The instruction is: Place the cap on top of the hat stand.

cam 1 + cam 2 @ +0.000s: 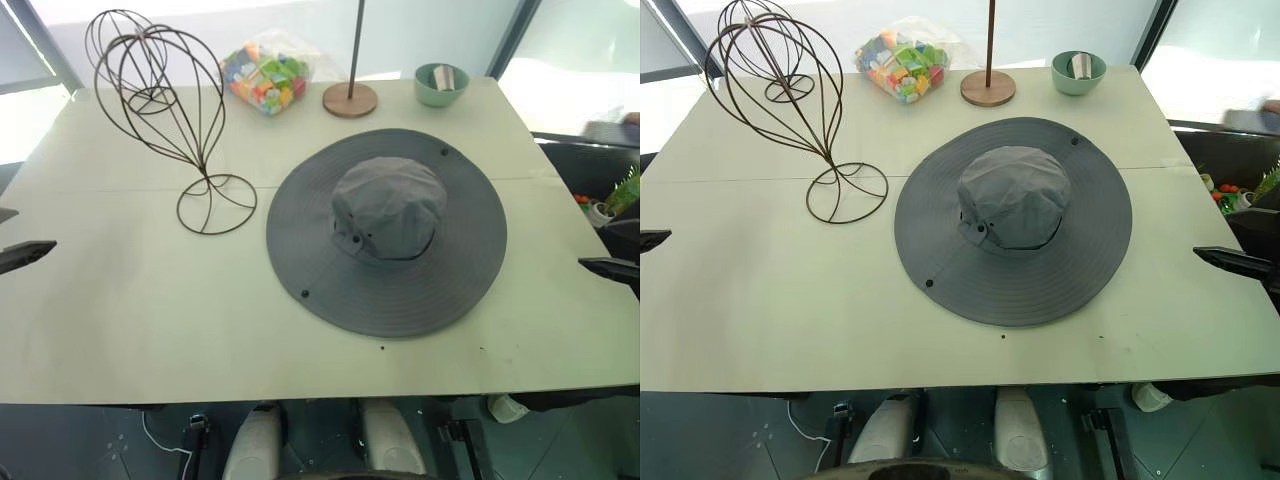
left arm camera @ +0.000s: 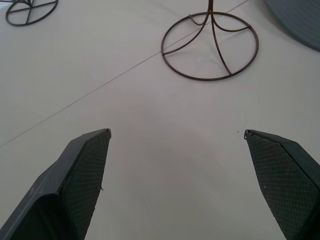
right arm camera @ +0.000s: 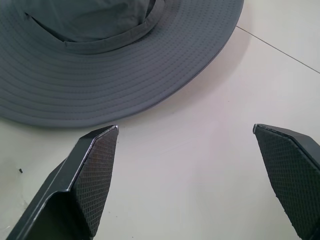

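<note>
Matt grey cloth cap (image 1: 388,228), thin dark wire hat stand (image 1: 165,100), smooth matt table (image 1: 120,300).

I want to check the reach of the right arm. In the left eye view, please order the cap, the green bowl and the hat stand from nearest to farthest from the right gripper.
From the right gripper, at the table's right edge:
1. cap, mid-table.
2. green bowl, far edge.
3. hat stand, far left.
</note>
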Motion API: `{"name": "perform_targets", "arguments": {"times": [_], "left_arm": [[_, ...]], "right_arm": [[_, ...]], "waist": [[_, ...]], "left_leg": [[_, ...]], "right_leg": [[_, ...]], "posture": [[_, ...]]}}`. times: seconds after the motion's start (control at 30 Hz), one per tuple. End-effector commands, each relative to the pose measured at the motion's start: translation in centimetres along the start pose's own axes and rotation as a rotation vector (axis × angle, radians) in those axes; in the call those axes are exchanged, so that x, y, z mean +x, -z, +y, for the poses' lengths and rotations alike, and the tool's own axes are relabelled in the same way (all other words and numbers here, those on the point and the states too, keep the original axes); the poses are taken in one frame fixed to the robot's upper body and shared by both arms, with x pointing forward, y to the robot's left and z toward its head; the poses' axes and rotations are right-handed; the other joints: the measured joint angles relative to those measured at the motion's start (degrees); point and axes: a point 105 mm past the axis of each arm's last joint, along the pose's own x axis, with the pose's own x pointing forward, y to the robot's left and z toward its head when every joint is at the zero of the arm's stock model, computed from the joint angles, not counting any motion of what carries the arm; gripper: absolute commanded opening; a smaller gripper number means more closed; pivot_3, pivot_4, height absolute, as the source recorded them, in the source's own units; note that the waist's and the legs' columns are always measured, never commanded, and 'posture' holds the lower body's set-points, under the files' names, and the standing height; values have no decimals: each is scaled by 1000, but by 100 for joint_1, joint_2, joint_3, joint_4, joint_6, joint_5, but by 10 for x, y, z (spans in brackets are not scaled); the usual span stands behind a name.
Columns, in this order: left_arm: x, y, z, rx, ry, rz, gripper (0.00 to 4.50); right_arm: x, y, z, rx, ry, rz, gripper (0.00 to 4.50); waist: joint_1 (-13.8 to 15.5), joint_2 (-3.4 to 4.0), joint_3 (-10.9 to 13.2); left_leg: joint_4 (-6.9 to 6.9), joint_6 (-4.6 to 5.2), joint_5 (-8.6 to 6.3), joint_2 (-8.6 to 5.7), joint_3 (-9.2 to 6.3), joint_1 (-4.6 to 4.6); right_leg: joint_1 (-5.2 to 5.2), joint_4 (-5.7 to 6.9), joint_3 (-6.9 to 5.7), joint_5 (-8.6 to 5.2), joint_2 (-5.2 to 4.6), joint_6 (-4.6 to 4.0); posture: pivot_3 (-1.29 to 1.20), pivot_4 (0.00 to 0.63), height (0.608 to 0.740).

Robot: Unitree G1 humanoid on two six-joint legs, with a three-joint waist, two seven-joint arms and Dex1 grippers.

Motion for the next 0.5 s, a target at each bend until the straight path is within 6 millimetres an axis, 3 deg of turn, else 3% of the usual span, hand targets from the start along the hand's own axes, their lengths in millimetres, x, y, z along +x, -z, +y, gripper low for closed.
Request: {"name": "perform_targets", "arguments": {"times": [0.03, 0.5], "left_arm": [[-4, -18, 2, 49, -9, -44, 4500], [5, -17, 6, 35, -19, -62, 4500]], "right_arm": [[-5, -8, -4, -40, 18, -19, 4419], [-7, -6, -8, -60, 50, -22, 4419]], "waist": [[0, 0, 0], [-2, 1, 0]], "left_leg": [[0, 0, 0, 0, 0, 0], [4, 0, 0, 0, 0, 2]], "right_leg": [[0, 0, 0, 0, 0, 0], [0, 8, 1, 1, 1, 1]], "posture": [[0, 150, 740], [0, 150, 740]]}}
